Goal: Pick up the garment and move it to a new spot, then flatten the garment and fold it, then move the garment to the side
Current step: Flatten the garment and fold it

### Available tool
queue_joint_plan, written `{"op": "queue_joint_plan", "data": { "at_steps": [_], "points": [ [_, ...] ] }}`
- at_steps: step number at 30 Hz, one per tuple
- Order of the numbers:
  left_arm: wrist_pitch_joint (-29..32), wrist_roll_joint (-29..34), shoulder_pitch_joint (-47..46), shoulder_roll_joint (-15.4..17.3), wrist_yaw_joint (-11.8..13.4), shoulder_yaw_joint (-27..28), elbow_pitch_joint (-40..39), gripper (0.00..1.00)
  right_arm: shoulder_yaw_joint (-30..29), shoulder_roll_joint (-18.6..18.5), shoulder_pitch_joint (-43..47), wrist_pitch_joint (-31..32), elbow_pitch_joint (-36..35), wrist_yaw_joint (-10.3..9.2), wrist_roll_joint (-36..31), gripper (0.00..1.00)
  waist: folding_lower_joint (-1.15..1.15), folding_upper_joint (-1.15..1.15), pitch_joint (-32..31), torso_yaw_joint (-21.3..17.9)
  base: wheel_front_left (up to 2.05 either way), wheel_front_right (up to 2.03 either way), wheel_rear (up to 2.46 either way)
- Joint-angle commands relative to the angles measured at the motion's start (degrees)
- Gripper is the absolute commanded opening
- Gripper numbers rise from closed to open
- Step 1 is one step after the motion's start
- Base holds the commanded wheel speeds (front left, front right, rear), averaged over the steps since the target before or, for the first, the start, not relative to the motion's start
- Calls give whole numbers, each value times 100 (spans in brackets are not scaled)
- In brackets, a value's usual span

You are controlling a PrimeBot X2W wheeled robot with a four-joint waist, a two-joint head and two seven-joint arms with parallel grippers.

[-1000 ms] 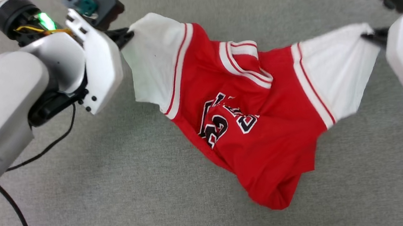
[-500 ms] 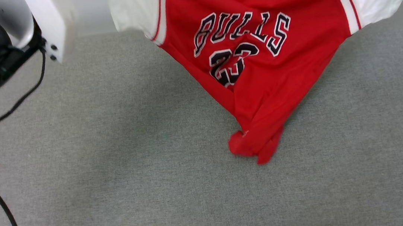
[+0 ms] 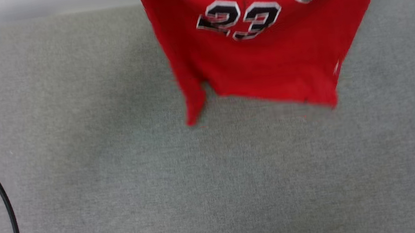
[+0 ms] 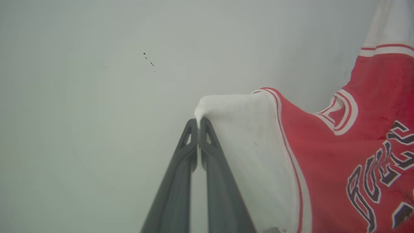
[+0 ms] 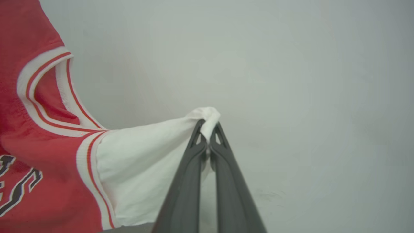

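Two long-fingered dark grippers hold the red jersey-style T-shirt (image 3: 263, 60), printed "BULLS 23" in black white-outlined letters, up by its sleeves. The left gripper (image 4: 198, 120) has its fingers pressed together on a bunched corner of one white short sleeve (image 4: 245, 152). The right gripper (image 5: 208, 124) has its fingers closed on a small wad of the other white short sleeve (image 5: 142, 161), so the cloth is spread between them in front of a plain pale wall (image 4: 97, 129). The red-and-white striped neckline (image 5: 38, 97) sags open between the two sleeves. In the head view the T-shirt's lower half hangs at the far side of the scene, right of centre, over a flat grey woven surface (image 3: 141, 185). Its print faces the robot, its hem is blurred, and its left corner droops lower than the rest. Whether the hem touches the grey surface cannot be told. A thin black cable (image 3: 6, 203) curves along the near left edge.
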Motion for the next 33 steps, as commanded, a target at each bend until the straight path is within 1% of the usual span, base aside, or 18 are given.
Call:
{"op": "queue_joint_plan", "data": {
  "at_steps": [1, 7, 10, 16, 19, 21, 24, 28, 33],
  "points": [
    [-31, 38, -130, -36, 22, 37, 71, 0, -32, 53, -177, -16, 48, -6, -80, 0, 0, 0, 324, 3, 0, 0, 0],
    [-272, 316, -927, -200, 7, 236, 603, 0, -160, 416, -1338, -248, 599, -6, -650, 0, 0, 0, 1003, 9, 0, 0, 0],
    [-355, 277, -1327, -298, -24, 399, 821, 0, -194, 610, -1900, -358, 927, -6, -876, 0, 0, 0, 1277, 26, 0, 0, 0],
    [-615, 347, -2022, -461, -62, 631, 1228, 0, -175, 951, -2845, -694, 1499, -6, -1242, 0, 0, 0, 1663, 108, 0, 0, 0],
    [-694, 298, -2230, -513, -112, 699, 1449, 0, -167, 1129, -3166, -858, 1817, -6, -1294, 0, 0, 0, 1811, 130, 0, 0, 0],
    [-753, 255, -2222, -523, -138, 718, 1552, 0, -144, 1255, -3275, -976, 2024, -6, -1277, 0, 0, 0, 1885, 136, 0, 0, 0],
    [-849, 217, -1996, -513, -181, 653, 1682, 0, -14, 1408, -3181, -1152, 2262, -6, -1196, 0, 0, 0, 1948, 140, 0, 0, 0],
    [-1062, 90, -1659, -515, -223, 600, 1834, 0, 205, 1538, -2799, -1376, 2517, -6, -1075, 0, 0, 0, 1941, 130, 0, 0, 0],
    [-1342, -107, -984, -565, -276, 460, 2032, 0, 464, 1738, -2139, -1672, 2707, -6, -770, 0, 0, 0, 1737, 120, 0, 0, 0]
  ]
}}
